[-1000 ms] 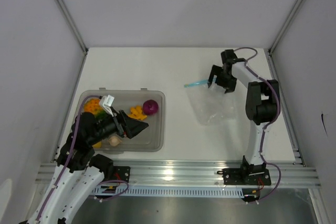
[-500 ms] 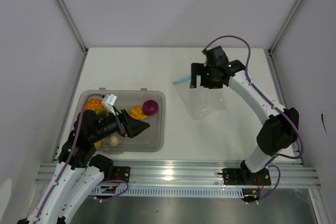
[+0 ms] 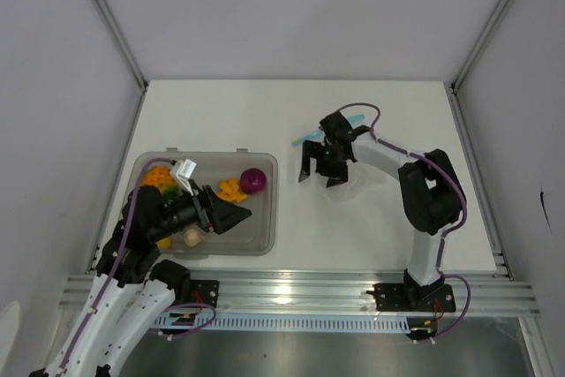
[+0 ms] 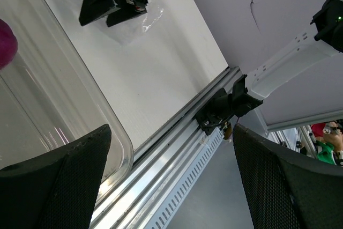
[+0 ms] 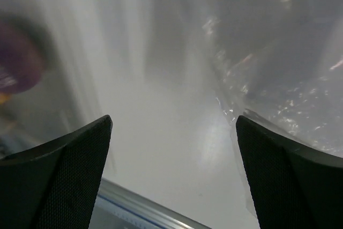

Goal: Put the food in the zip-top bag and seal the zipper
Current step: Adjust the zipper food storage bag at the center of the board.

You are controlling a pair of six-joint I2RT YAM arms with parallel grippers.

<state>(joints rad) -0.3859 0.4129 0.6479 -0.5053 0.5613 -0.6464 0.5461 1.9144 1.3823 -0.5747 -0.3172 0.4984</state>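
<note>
— Looking for the small toy food pieces (image 3: 231, 189). Where?
— Down in the see-through grey plastic tub (image 3: 265, 234), lower left of the top view. Up by its top right corner, the round purple onion (image 3: 252, 180).
— And the black left gripper (image 3: 231, 215)?
— Hanging over the tub, just below the onion in the frame. Wide open, holding nothing.
— What about the small clear crinkly plastic bag (image 4: 136, 22)?
— Lying on the white table (image 3: 247, 112), middle of the top view, right of the tub. Hard to see from above; looks partly hidden under the black right gripper (image 3: 322, 172).
— Gripping the bag?
— No. Spread wide too, with nothing between the fingers.
— And the thin light-blue zipper strip (image 3: 306, 139)?
— Slanting from lower left to upper right, along the bag's top edge in the frame.
— So which arm for what?
— Left for the food, being closest. Right for the bag. Best next move, going by this: grab the onion, then carry it right, toward the bag's mouth.
</note>
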